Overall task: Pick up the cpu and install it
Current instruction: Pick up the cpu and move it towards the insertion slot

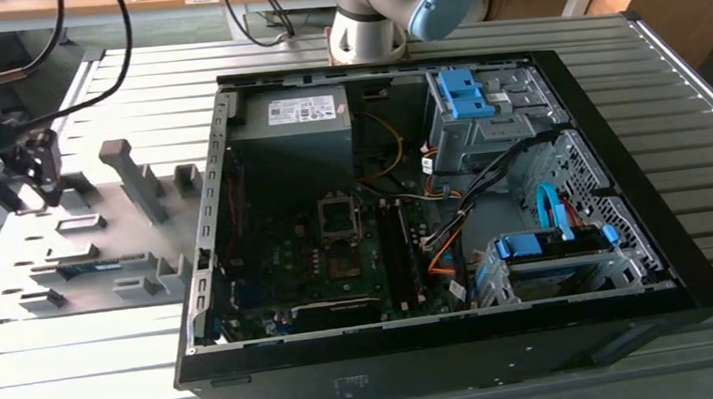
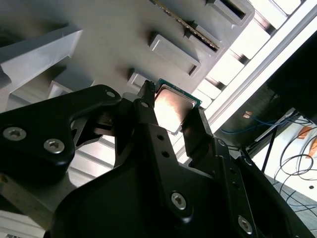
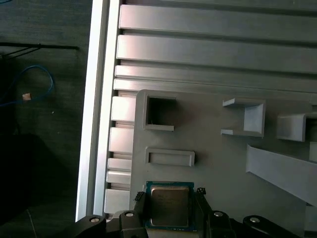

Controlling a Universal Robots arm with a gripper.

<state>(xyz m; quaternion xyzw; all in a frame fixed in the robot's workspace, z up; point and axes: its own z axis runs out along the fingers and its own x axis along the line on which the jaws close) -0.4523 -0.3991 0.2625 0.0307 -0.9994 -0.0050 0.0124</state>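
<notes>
First wrist view showed the cpu (image 3: 168, 208) held flat above the grey parts tray (image 3: 218, 163). Its dull metal face was turned up to the camera and its edges ran square with the tray's. Being square, it had no long axis. The gripper (image 3: 169, 198) was clenched on it, a black finger (image 3: 140, 204) against each of two opposite edges. Faint print on the chip could not be read. In the exterior view the gripper (image 1: 24, 194) stood at the exterior view's left, over the tray. A blue memory stick (image 1: 91, 267) sat in a nearby slot. The open computer case (image 1: 442, 344) lay beside the tray, its side wall between the tray and the motherboard socket (image 1: 336, 215). A white label (image 1: 304, 109) was too small to read.
</notes>
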